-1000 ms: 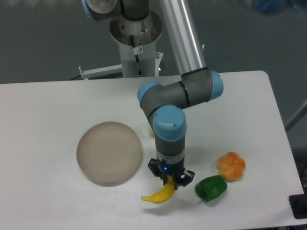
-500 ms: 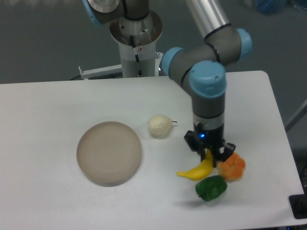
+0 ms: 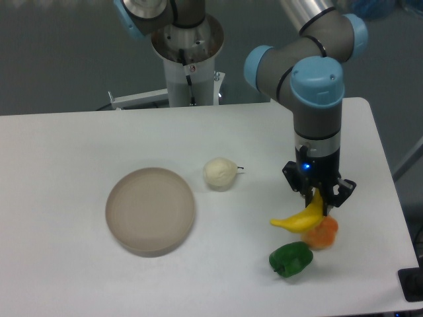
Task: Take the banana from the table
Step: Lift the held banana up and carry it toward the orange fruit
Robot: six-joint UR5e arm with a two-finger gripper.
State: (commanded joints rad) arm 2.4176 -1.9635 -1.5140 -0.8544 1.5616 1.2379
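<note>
Camera footage from the fixed overhead-front angle showed us a smooth white table (image 3: 79, 158) with rounded corners and a matte finish. On it lay a round, shallow beige-grey plate (image 3: 151, 210) with faint concentric rings, a pale cream pear (image 3: 219, 173) with a short dark stem, a glossy green bell pepper (image 3: 291, 259), and an orange lobed pepper (image 3: 324, 231) that looked plastic. We saw the banana (image 3: 299, 220), slim, curved and bright yellow with a smooth plastic sheen, held at one end by the gripper (image 3: 318, 198); its free end pointed toward the left of the picture, and it overlapped the orange pepper in this view. The banana did not touch that pepper but hung clear above it. The black fingers (image 3: 337, 191) were pinched in on the banana's upper end, with only a narrow gap between them filled by the fruit. The arm's grey wrist (image 3: 317, 119) with its blue cap stood upright directly above the gripper.
</note>
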